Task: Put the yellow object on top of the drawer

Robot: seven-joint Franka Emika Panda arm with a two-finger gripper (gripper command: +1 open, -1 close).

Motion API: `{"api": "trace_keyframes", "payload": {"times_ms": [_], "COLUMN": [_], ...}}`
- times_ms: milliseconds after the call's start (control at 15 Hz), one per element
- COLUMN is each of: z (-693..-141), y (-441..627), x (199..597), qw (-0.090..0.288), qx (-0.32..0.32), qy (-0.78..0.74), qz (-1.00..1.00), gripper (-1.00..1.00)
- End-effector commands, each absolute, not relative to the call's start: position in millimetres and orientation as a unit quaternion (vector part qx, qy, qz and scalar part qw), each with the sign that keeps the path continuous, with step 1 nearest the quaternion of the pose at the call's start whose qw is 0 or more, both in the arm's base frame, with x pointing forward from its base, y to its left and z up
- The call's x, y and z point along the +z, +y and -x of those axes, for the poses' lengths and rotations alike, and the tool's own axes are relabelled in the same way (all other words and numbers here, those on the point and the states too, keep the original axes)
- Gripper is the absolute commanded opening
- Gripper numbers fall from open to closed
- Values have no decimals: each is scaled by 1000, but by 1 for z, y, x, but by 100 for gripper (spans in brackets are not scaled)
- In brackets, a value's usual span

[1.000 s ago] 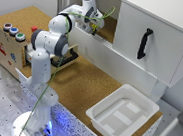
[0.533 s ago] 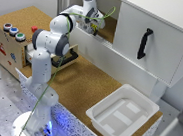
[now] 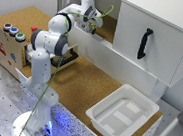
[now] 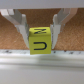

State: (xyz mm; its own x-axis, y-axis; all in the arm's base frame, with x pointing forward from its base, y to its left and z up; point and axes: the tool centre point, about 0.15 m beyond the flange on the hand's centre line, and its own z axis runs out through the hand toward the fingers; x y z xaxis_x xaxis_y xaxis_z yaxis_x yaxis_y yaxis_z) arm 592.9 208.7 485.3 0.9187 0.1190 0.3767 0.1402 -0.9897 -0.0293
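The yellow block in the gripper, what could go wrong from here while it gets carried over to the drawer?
The yellow block sits between the fingers near their tips, so it might slip or twist during the swing.

The gripper is at the front edge of the recess beside the white cabinet; pulling out could clip that wall.

The drawer top already carries a small red piece, so a low or off-target placement might hit it.

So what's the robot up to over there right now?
The white robot arm's hand is shut on a small yellow cube with a black U-shaped mark, holding it above a cork surface. In the exterior view the arm reaches toward the white cabinet. The light wooden drawer unit's cork top carries no yellow cube yet.
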Motion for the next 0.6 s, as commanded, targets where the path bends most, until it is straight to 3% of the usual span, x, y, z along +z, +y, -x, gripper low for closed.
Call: {"api": "trace_keyframes", "payload": {"times_ms": [0, 533], "z": [-466, -363], "y": [222, 309], "x": [489, 469], "qw": [53, 86], "qx": [-241, -202], "qy": [-88, -202], "qz": [965, 955], "gripper": [-100, -100]}}
